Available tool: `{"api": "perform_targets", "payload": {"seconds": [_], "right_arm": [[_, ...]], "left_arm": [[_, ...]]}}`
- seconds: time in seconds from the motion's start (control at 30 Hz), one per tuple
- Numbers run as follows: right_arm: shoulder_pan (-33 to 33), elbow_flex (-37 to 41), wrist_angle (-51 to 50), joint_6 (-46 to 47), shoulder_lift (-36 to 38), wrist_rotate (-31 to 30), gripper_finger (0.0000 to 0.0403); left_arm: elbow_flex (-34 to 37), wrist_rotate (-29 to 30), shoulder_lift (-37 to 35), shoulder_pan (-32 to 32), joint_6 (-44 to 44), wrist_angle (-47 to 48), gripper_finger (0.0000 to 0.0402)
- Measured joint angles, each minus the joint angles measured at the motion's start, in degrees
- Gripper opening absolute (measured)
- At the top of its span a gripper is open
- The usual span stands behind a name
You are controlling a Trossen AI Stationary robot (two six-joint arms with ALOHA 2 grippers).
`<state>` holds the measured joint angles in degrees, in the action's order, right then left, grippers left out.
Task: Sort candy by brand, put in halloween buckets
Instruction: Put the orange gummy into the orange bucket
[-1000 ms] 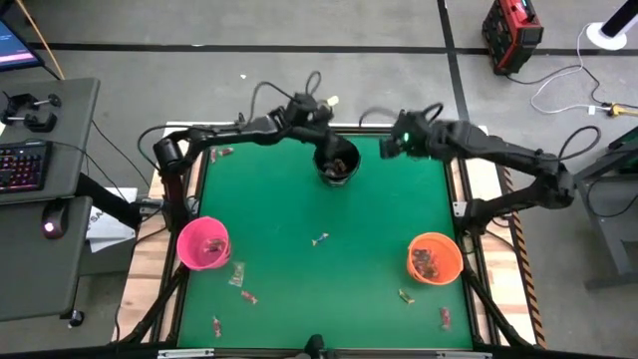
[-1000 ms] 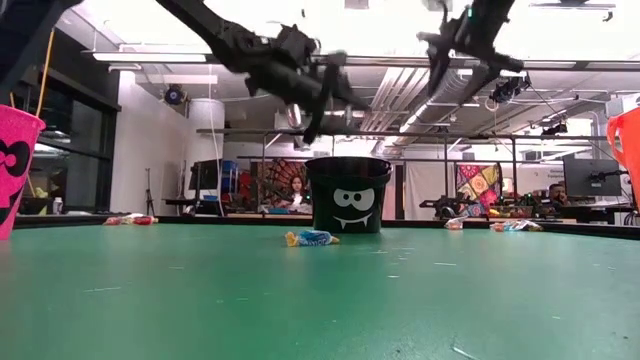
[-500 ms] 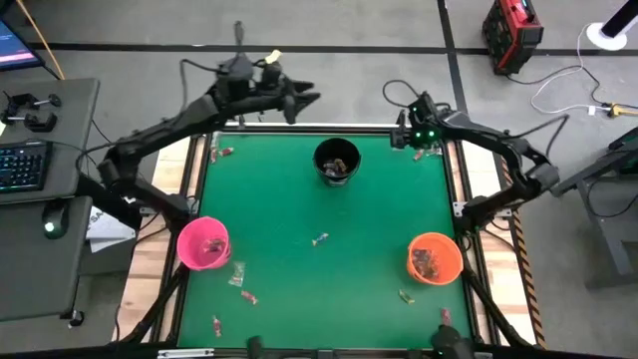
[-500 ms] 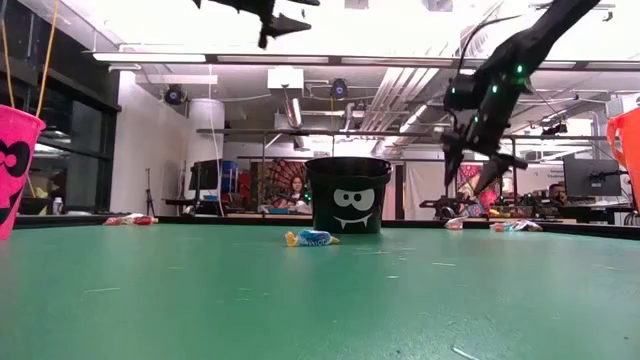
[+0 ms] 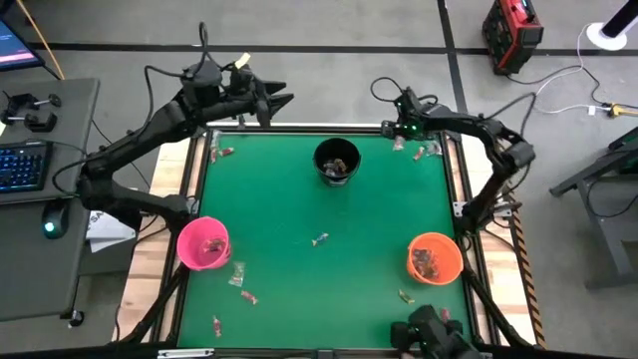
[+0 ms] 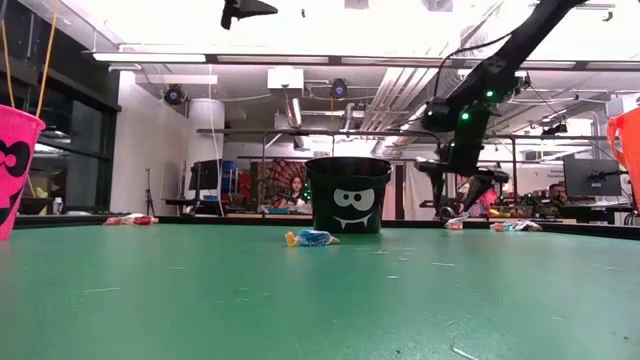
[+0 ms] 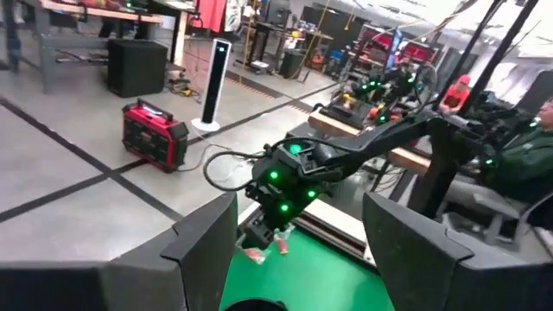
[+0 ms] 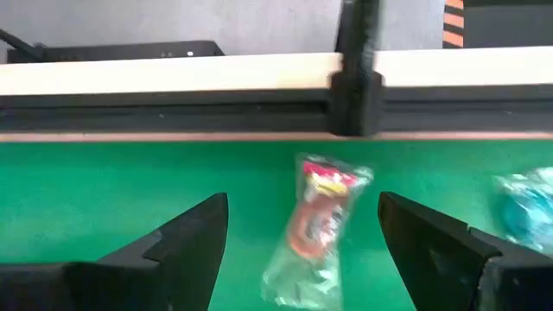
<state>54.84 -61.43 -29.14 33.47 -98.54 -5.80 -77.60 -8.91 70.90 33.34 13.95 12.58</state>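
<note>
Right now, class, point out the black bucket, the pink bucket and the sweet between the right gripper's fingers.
black bucket (image 5: 336,163): high view, rim.
pink bucket (image 5: 203,244): high view, inside.
sweet (image 8: 318,216): right wrist view, red wrapper middle.

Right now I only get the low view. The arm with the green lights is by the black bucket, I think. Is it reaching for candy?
Observer: Yes. The right gripper is open over a red-wrapped candy at the table's far right corner.
Operator: Is it near the black bucket?
Observer: No, the bucket stands apart, further toward the middle.
Operator: Where's the other arm?
Observer: The left gripper hangs open beyond the table's far edge.
Operator: Any other candy there?
Observer: A bluish candy lies beside the red one.
</note>
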Motion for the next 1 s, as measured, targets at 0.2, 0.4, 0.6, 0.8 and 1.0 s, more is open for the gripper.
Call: {"api": "perform_targets", "payload": {"seconds": [0.2, 0.4, 0.6, 0.8, 1.0], "right_arm": [[-1.86, -5.44, -4.51, -0.48, -6.08, -0.87, 0.0291], [-3.01, -6.17, -11.5, -0.46, -8.4, -7.53, 0.0289], [-3.24, -6.22, -11.79, -2.75, -9.79, -7.56, 0.0211], [-5.5, -5.99, -16.87, -10.24, -7.94, -6.3, 0.0021], [-12.37, -6.08, -28.37, -14.48, 5.88, -4.64, 0.0009]], "left_arm": [[0.0, 0.5, -1.2, 0.02, -1.68, 3.73, 0.0236], [0.02, 0.54, -3.08, 0.02, -3.93, 5.41, 0.0236], [0.02, 0.89, -4.08, 0.02, -6.09, 5.44, 0.0236], [0.02, 0.87, -4.1, 0.02, -5.13, 5.73, 0.0236], [0.02, 0.85, -4.1, 0.02, -6.25, 7.01, 0.0236]]}}
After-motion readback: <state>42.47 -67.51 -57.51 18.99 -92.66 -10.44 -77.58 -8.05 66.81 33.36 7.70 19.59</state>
